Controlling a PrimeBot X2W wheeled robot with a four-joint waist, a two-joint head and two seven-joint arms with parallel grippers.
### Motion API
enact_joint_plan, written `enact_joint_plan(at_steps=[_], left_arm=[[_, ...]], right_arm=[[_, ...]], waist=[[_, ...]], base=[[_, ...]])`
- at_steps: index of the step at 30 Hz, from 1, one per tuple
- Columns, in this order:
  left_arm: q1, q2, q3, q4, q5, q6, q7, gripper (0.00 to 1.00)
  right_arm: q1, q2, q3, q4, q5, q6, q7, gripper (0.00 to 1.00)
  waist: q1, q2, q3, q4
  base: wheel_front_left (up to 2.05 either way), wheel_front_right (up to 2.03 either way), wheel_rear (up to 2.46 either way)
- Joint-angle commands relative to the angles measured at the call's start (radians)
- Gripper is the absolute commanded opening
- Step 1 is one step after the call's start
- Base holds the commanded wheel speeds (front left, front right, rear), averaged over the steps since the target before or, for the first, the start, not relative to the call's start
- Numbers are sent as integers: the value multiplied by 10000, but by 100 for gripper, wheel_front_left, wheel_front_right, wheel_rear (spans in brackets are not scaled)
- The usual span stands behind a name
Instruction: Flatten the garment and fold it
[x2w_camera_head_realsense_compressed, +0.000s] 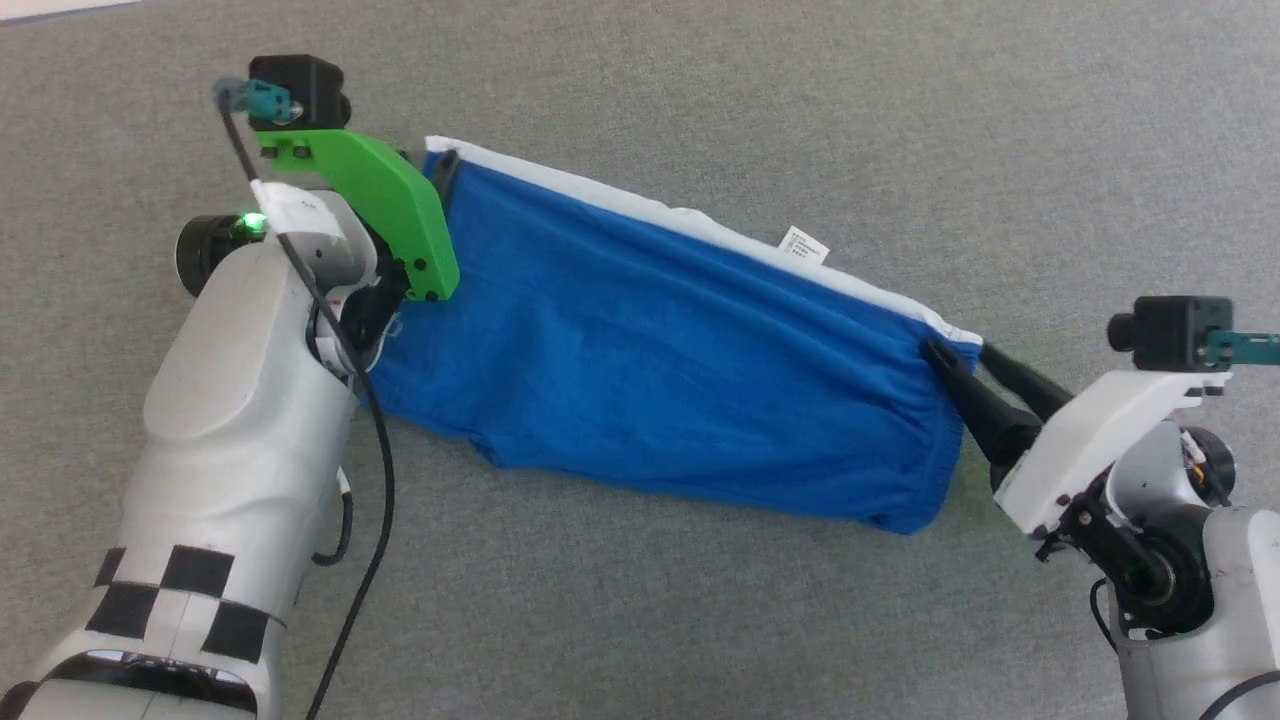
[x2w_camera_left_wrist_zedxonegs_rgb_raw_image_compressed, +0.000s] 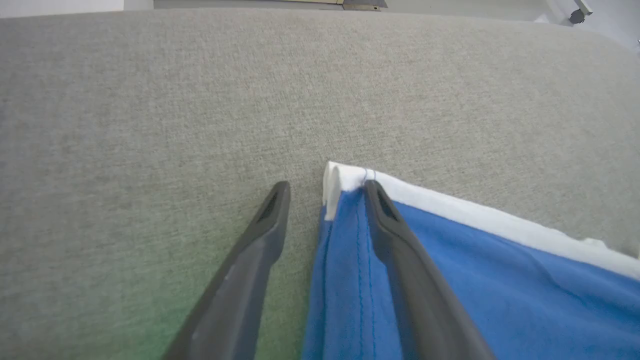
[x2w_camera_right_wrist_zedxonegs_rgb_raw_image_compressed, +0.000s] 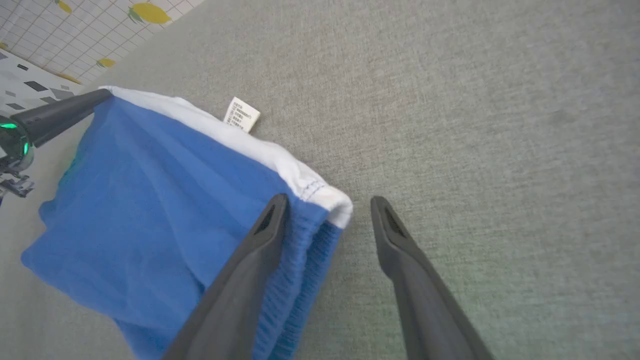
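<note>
The garment (x2w_camera_head_realsense_compressed: 650, 350) is blue with a white band along its far edge and a small white tag (x2w_camera_head_realsense_compressed: 805, 245). It lies stretched out slantwise on the grey surface. My left gripper (x2w_camera_head_realsense_compressed: 432, 165) is at its upper left corner. In the left wrist view that gripper (x2w_camera_left_wrist_zedxonegs_rgb_raw_image_compressed: 326, 187) is open, the white corner (x2w_camera_left_wrist_zedxonegs_rgb_raw_image_compressed: 332, 182) lies loose between its fingers, and one finger (x2w_camera_left_wrist_zedxonegs_rgb_raw_image_compressed: 400, 240) rests on the blue cloth. My right gripper (x2w_camera_head_realsense_compressed: 957, 350) is at the gathered right end. It is open too (x2w_camera_right_wrist_zedxonegs_rgb_raw_image_compressed: 328, 201), with the corner (x2w_camera_right_wrist_zedxonegs_rgb_raw_image_compressed: 335, 202) lying between its fingers.
The grey fabric-covered surface (x2w_camera_head_realsense_compressed: 700, 620) stretches all around the garment. Its edge and a patterned floor (x2w_camera_right_wrist_zedxonegs_rgb_raw_image_compressed: 60, 30) show at the upper left of the right wrist view. A black cable (x2w_camera_head_realsense_compressed: 380, 480) hangs along my left forearm.
</note>
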Motion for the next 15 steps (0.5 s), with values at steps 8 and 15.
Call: enact_joint_plan(at_steps=[8,15], left_arm=[[873,295,208,-879,614,11,-3417,100],[3536,760,286,-2961,1479,607,-5872,100]], right_arm=[[1080,92,-601,-1094,-1113,-15,-814,100],[2621,422,-907,-2564,-3293,-15,357,100]], waist=[[-1,0,-1289,527],[-1,0,-2277,975]], base=[[0,0,0],[0,0,0]])
